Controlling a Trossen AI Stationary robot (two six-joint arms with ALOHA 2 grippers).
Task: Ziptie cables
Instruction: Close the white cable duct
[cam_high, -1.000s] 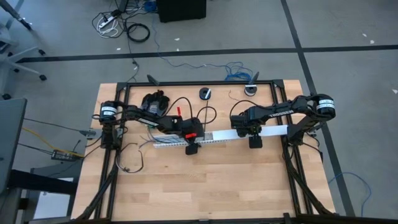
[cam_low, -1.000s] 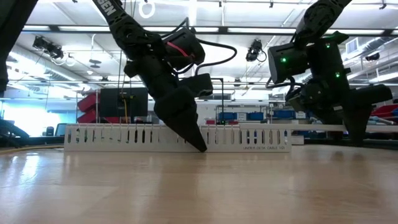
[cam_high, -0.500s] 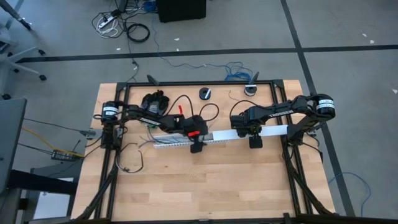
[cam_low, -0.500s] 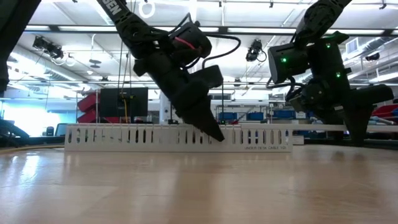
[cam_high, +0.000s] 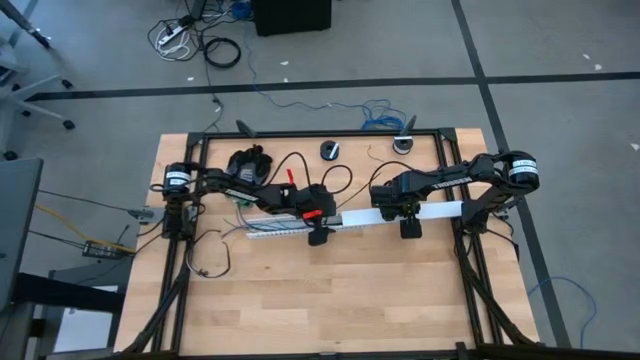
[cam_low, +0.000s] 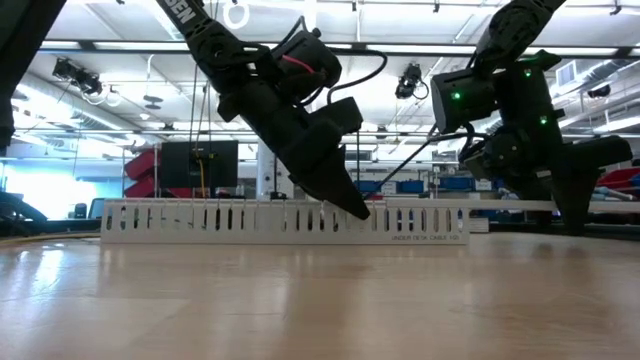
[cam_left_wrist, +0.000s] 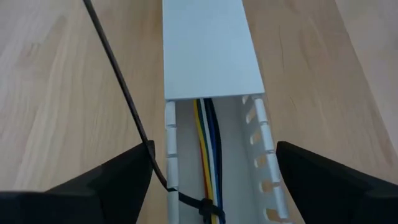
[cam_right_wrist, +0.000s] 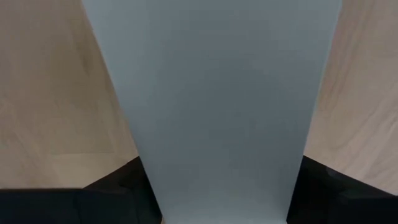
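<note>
Left gripper (cam_left_wrist: 211, 180): my fingers stood wide, straddling the white slotted plastic duct (cam_left_wrist: 211, 134).
Cables (cam_left_wrist: 207, 130): thin multicoloured wires lay inside the duct.
Right gripper (cam_right_wrist: 217, 186): I clasped the pale flat duct cover (cam_right_wrist: 211, 93).

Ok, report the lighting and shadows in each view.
Low view: ceiling lights behind leave the left arm and right arm as silhouettes; the white duct is readable. Left wrist view: even light, the cables in the duct show clearly. Right wrist view: the cover fills the picture, flat, shadowless. High view: even, soft shadows.

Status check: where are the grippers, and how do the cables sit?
Left gripper open above duct. Right gripper astride cover. Cables in duct, ziptie on.
</note>
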